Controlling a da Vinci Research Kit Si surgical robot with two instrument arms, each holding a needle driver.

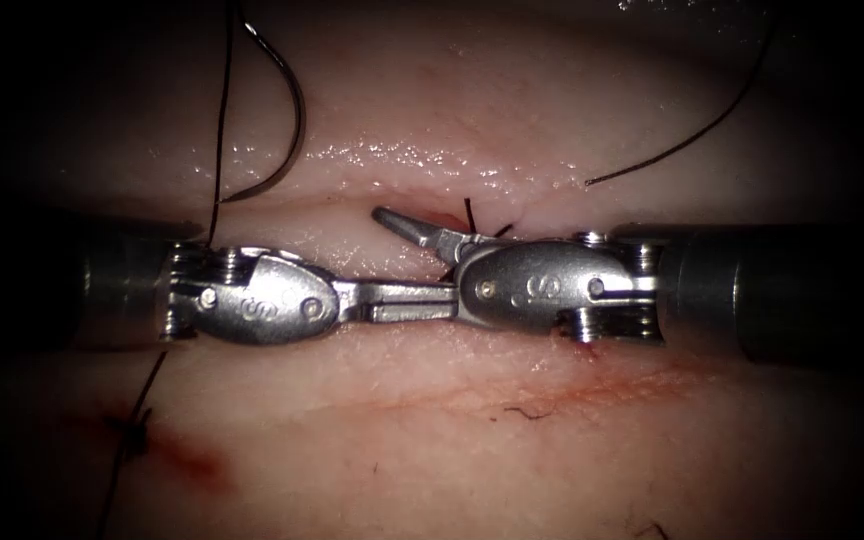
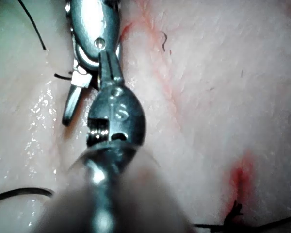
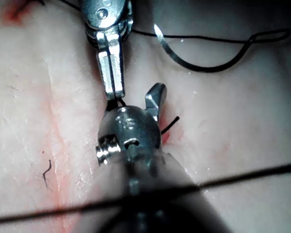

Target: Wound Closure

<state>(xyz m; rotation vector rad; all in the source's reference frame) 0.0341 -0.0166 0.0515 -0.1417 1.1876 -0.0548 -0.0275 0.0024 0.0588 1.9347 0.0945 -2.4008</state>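
The tissue (image 1: pixel 432 110) fills your field, its cut (image 1: pixel 352 190) running left to right just far of both tools. Your right gripper (image 1: pixel 422 235) stands wide over the middle of the cut and holds nothing that I can see. Your left gripper (image 1: pixel 412 300) is closed narrow, its tip against the right tool's body; whether it pinches thread I cannot tell. The needle (image 1: pixel 297 120) lies free on the tissue, far left of the cut, not in it. The thread (image 1: pixel 220 120) runs down past the left tool's wrist. I judge good work here means keeping that needle in sight and the short thread ends (image 1: pixel 469 212) clear of the open jaws
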